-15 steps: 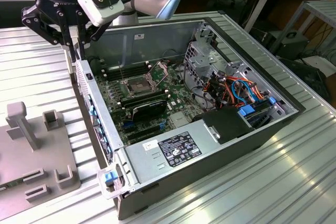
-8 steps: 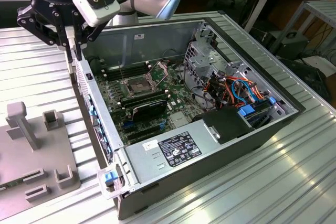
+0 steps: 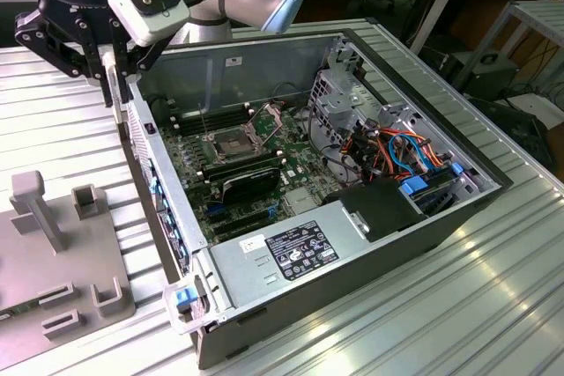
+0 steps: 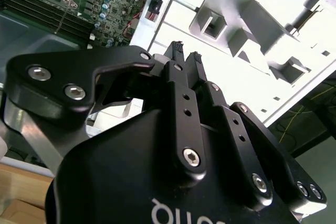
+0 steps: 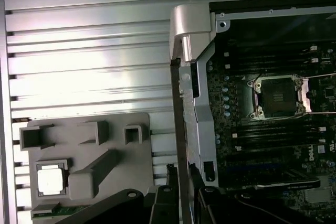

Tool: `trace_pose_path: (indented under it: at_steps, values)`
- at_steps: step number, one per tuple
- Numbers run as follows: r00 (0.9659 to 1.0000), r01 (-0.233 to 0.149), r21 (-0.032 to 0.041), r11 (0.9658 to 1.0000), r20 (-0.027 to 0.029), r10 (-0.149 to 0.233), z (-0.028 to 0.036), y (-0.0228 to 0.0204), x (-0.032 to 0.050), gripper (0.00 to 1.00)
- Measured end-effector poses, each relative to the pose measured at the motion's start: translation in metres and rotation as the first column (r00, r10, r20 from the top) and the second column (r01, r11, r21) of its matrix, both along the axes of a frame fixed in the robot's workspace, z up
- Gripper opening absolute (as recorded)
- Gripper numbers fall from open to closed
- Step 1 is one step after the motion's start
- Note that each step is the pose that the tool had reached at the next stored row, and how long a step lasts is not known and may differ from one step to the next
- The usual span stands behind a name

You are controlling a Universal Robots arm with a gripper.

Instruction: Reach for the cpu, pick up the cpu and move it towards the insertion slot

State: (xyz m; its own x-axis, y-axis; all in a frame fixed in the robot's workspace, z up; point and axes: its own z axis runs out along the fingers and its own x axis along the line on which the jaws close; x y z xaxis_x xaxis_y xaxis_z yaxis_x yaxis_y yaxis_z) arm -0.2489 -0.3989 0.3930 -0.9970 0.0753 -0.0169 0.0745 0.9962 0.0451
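Observation:
The cpu is a pale square chip lying flat in a square pocket of the grey fixture, seen in the first wrist view. The insertion slot is a silver-framed socket with a dark centre on the motherboard inside the open computer case. My gripper hangs above the case's side wall, between the fixture and the socket. Its black fingers are drawn close together with nothing between them, well apart from the cpu.
The open computer case holds long memory slots, a black card, a drive cage, coloured cables and a power supply. The grey fixture has upright posts. Everything rests on a ribbed metal table.

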Motion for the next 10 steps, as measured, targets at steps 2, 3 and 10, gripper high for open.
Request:
trace_pose_path:
  at_steps: [2, 3, 10]
  values:
    - [1.0000, 0.000, 0.0000, 1.0000, 0.0000, 0.000, 0.0000, 0.0000, -0.0029, 0.23]
    - [1.0000, 0.000, 0.0000, 1.0000, 0.0000, 0.000, 0.0000, 0.0000, -0.0038, 0.23]
    - [1.0000, 0.000, 0.0000, 1.0000, 0.0001, 0.000, 0.0000, 0.0000, -0.0112, 0.23]
